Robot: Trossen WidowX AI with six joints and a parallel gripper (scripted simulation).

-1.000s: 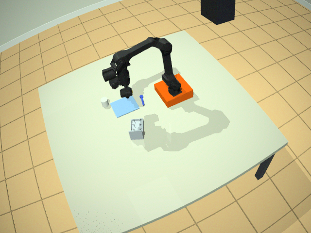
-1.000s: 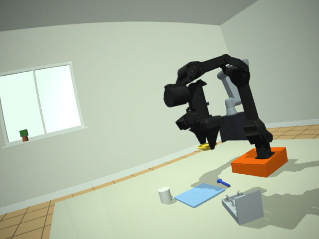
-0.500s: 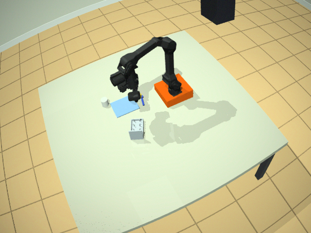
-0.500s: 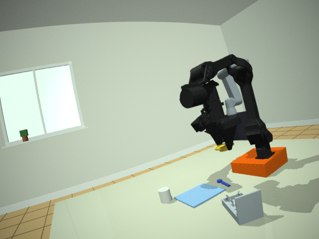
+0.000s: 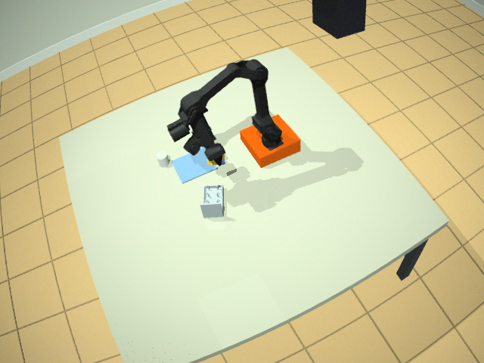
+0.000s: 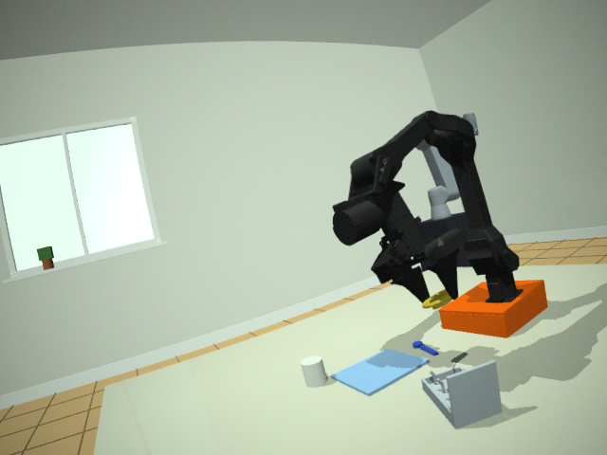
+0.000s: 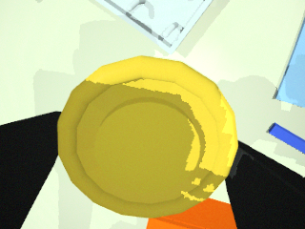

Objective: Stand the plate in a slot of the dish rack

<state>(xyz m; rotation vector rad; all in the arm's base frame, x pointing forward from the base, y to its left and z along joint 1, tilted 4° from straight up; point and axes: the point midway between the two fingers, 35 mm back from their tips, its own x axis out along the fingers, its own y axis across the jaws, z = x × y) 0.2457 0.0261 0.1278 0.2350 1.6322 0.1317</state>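
Observation:
The yellow plate (image 5: 212, 162) (image 6: 436, 299) (image 7: 145, 143) is held in the air, lying nearly flat, gripped at two opposite rim sides. My gripper (image 6: 439, 299) (image 7: 147, 136) is shut on it, with one black finger on each side in the wrist view. The grey dish rack (image 5: 212, 209) (image 6: 474, 395) (image 7: 164, 24) stands on the table, with a tall end panel and small rails inside. The rack is empty. The plate hangs above the table, off to the robot's side of the rack.
A light blue mat (image 5: 192, 168) (image 6: 375, 374) (image 7: 293, 81) lies beside the rack. A white cylinder (image 5: 162, 159) (image 6: 313, 372) stands at the mat's far side. A blue spoon-like tool (image 6: 425, 348) (image 7: 288, 137) lies near the mat. The orange base block (image 5: 279, 154) (image 6: 472, 320) carries the arm.

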